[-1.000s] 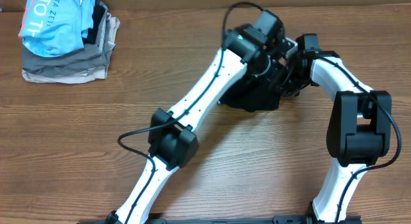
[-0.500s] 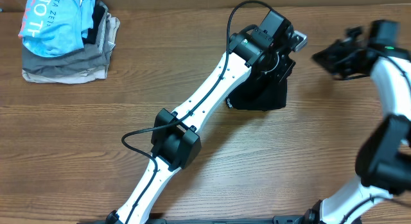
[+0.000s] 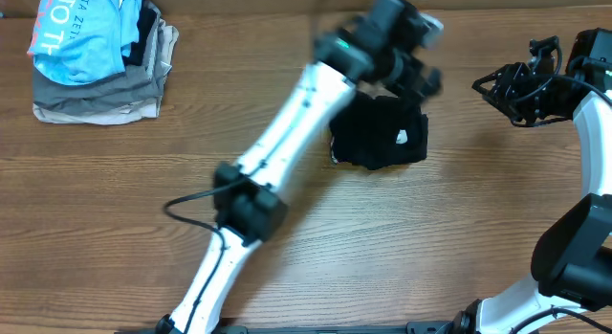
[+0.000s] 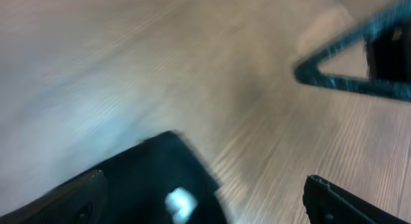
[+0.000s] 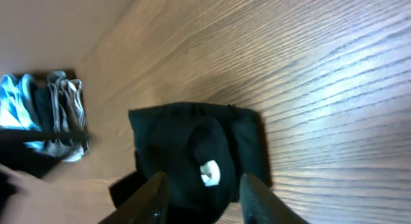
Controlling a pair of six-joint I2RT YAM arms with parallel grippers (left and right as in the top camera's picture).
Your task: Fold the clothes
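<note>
The clothes, a black shirt [image 3: 381, 133] with a small white logo patch [image 3: 402, 138], lie folded in a compact bundle on the wooden table. My left gripper [image 3: 416, 66] hovers blurred just behind the bundle, its jaws wide apart and empty. In the left wrist view the black shirt [image 4: 160, 182] lies low between the spread fingers [image 4: 334, 201]. My right gripper [image 3: 492, 85] hangs well to the right of the shirt, open and holding nothing. The right wrist view looks down on the shirt [image 5: 186, 140] past my right gripper [image 5: 204, 182].
A pile of folded grey-beige garments [image 3: 105, 95] topped by a light blue shirt [image 3: 81, 33] sits at the back left corner. The same pile [image 5: 58, 115] shows in the right wrist view. The left arm [image 3: 277, 143] stretches diagonally across the table's middle.
Both grippers have opened and let go of the black shirt. The right gripper has swung away to the right; the left has lifted off and back. The shirt now lies uncovered.
</note>
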